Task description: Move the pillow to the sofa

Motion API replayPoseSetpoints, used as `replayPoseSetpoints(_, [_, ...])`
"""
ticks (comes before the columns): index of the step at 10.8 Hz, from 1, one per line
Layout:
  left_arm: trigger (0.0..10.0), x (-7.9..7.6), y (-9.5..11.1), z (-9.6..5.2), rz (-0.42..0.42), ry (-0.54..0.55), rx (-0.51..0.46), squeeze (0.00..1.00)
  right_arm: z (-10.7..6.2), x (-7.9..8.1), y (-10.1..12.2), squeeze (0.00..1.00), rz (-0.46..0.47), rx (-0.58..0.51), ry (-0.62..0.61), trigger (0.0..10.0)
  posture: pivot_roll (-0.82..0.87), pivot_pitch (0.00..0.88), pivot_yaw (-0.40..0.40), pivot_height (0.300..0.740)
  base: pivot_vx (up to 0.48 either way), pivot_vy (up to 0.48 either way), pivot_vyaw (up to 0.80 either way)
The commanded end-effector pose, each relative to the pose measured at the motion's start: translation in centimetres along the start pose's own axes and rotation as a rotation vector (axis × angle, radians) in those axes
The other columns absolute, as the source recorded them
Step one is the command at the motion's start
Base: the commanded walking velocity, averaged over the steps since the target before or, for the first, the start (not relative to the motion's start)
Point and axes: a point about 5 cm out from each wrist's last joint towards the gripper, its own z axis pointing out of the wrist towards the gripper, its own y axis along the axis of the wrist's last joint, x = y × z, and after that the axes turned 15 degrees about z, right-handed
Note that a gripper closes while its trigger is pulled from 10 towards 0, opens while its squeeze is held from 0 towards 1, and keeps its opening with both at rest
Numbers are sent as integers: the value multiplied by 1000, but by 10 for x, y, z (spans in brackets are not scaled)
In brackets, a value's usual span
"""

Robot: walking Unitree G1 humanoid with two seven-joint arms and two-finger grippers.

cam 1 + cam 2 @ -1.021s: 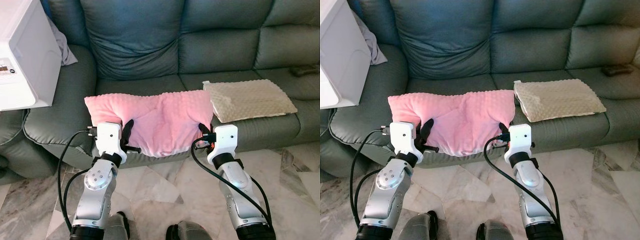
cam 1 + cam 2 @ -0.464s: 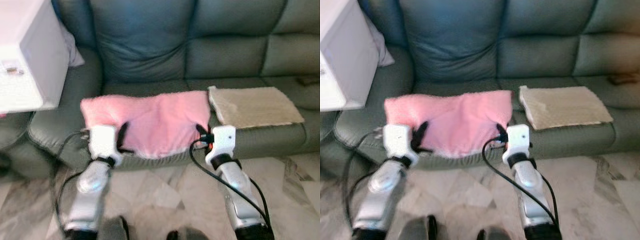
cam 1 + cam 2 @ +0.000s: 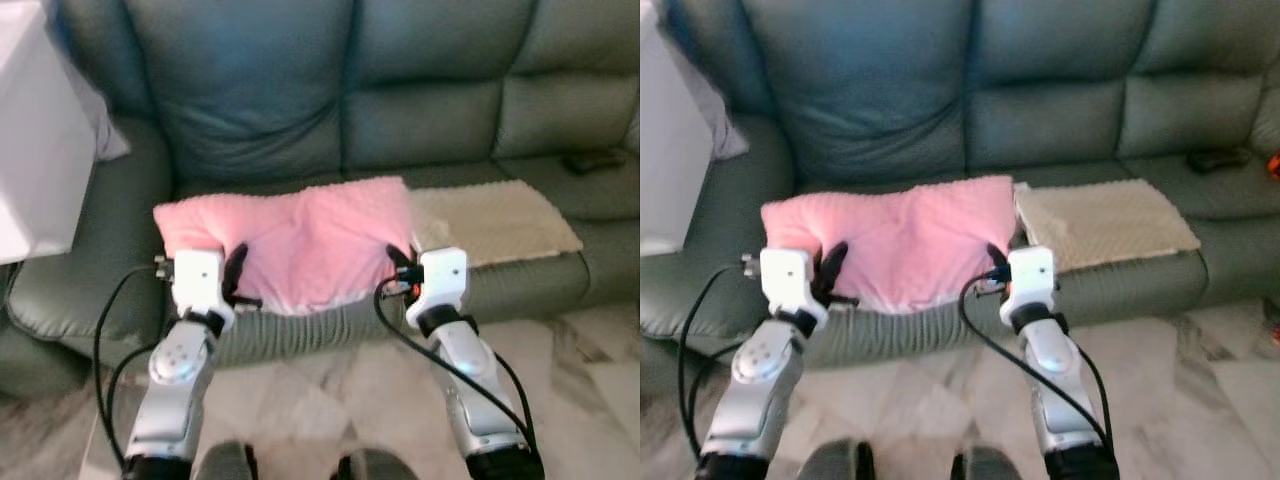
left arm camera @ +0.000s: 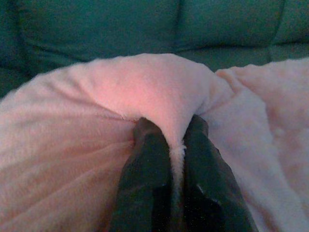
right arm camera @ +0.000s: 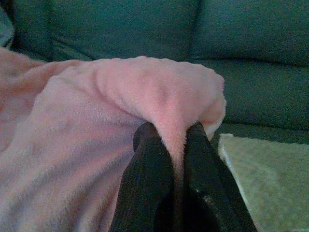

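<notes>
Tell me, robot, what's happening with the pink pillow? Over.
Left gripper and right gripper both pinching pink pillow. Pillow over sofa seat. Beige pillow alongside.

pink pillow [image 3: 300,240] carried farther over sofa [image 3: 400,110] seat

two silver jointed arms, round pivot discs at the elbows. white boxy wrist housings, small red spot at three o'clock. looping black cables along each arm. long matte black fingers [image 4: 145,179]. dark feet at six o'clock.
</notes>
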Motion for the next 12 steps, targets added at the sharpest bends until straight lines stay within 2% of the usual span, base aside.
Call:
replayPoseSetpoints(1, [10000,-9,4,2,-8,-33,-23,0,-3,-8,3,0,-11,-12,-13,10000,-40,95,-64,740,300,0,0])
replayPoseSetpoints(5, [10000,-9,5,3,-6,-32,-26,0,-1,-4,3,0,-10,-17,7,10000,-37,88,-63,740,289,0,714])
replayPoseSetpoints(12, [10000,-9,8,3,-1,-63,-35,0,2,1,1,0,16,-26,3,10000,-19,122,-57,740,35,0,0])
